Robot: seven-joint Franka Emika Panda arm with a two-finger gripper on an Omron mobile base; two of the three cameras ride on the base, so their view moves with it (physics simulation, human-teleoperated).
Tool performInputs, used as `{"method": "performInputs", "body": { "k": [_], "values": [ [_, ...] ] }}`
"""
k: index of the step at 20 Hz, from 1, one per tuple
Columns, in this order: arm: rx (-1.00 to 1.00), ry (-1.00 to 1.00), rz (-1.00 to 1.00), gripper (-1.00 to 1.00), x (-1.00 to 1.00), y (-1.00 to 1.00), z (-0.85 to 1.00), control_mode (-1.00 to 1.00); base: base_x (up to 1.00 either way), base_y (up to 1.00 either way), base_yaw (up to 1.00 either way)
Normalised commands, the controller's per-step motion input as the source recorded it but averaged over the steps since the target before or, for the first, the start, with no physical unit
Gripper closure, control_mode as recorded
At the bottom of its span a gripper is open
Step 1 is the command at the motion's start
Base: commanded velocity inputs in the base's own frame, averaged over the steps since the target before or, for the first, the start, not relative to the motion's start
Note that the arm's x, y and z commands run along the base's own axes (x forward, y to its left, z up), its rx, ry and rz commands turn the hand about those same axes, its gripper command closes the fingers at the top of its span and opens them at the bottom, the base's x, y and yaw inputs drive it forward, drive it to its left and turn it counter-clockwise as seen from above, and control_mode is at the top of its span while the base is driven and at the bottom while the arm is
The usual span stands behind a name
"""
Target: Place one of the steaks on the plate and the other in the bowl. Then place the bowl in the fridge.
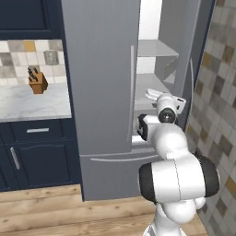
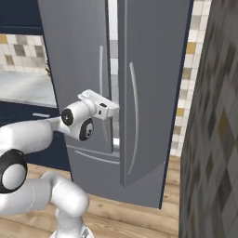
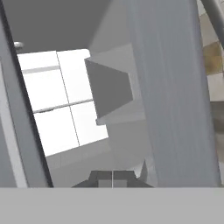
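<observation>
Two fingers pressed together, my gripper (image 3: 112, 178) holds nothing — it sits in the gap of the fridge (image 1: 101, 92), door ajar. Door-opening step, I judge; next, swing that door wider — steaks unseen.

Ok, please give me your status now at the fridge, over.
Pincer shut, holding nothing, at the gap of the fridge. Right door partly open, close beside the hand. Steaks, plate, bowl not seen from here.

fridge (image 1: 101, 92) stands right of the counter (image 1: 27, 103); knife block (image 1: 37, 82) on it.
</observation>
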Motion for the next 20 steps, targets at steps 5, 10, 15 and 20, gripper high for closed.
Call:
{"method": "performInputs", "body": {
  "k": [5,10,15,20],
  "values": [
    [0.00,0.14,-0.08,1.00,0.56,-0.29,-0.03,-1.00,0.00,0.00,0.00],
    [0.00,0.09,-0.03,1.00,0.51,-0.09,-0.01,-1.00,0.00,0.00,0.00],
    [0.00,0.03,-0.01,1.00,0.40,0.00,-0.04,-1.00,0.00,0.00,0.00],
    [0.08,0.10,-0.18,1.00,0.02,-0.96,-0.05,-1.00,0.00,0.00,0.00]
  ]
}}
